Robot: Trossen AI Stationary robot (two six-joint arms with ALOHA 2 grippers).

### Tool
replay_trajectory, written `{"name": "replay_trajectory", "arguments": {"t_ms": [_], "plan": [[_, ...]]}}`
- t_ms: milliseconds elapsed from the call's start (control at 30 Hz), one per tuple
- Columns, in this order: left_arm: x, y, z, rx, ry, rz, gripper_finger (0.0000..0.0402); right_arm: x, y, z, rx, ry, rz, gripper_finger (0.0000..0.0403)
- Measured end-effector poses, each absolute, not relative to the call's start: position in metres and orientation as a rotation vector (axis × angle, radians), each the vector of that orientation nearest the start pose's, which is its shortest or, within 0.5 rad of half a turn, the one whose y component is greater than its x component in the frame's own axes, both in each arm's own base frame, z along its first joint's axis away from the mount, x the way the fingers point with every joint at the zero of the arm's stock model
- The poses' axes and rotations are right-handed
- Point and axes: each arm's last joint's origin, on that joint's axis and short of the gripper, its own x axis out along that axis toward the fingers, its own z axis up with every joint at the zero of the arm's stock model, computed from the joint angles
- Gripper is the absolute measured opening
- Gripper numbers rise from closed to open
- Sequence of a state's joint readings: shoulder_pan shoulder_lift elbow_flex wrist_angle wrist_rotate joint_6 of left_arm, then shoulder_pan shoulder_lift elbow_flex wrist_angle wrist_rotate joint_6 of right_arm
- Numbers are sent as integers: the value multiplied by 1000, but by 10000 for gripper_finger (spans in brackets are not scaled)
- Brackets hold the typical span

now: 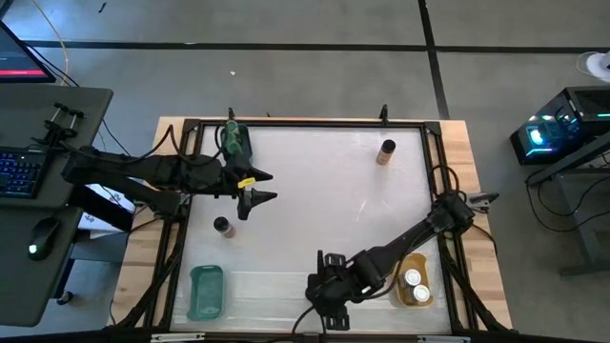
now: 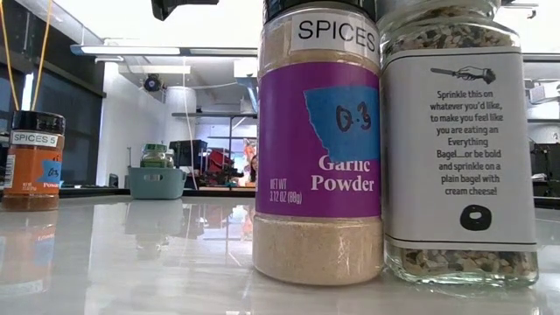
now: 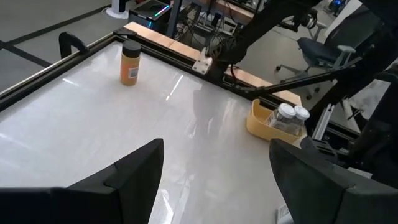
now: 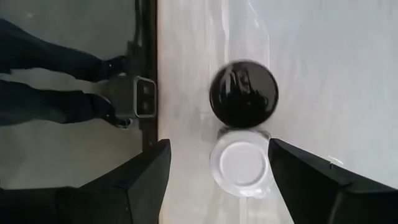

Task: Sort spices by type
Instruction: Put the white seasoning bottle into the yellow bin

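Right wrist view: spread right gripper (image 4: pixel 217 180) hangs above white-lidded jar (image 4: pixel 241 163) beside black-lidded jar (image 4: pixel 244 93).

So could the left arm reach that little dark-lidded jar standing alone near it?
Probably yes. The left gripper is open and empty, and the dark-lidded jar stands by itself on the bare table close beside it, with nothing between them.

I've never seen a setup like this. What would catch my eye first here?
Probably the two dark arms over the white table: the left gripper hangs open near a dark-lidded jar, and the right gripper hovers open above two jars at the near edge. Those two, the garlic powder and the bagel seasoning, fill the low view.
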State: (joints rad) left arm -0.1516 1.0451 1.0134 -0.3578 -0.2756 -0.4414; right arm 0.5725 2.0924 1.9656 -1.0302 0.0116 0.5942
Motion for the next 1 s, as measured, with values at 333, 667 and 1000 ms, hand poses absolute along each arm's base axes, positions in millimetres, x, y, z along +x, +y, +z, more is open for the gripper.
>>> {"name": "replay_trajectory", "arguments": {"t_ms": [333, 667, 1000], "plan": [[221, -26, 346, -307, 370, 201, 278, 366, 236, 262, 123, 1268, 39, 265], [221, -26, 346, -304, 370, 201, 278, 369, 239, 257, 89, 1274, 105, 265], [220, -26, 346, -302, 374, 202, 278, 377, 245, 226, 92, 1346, 48, 265]]}}
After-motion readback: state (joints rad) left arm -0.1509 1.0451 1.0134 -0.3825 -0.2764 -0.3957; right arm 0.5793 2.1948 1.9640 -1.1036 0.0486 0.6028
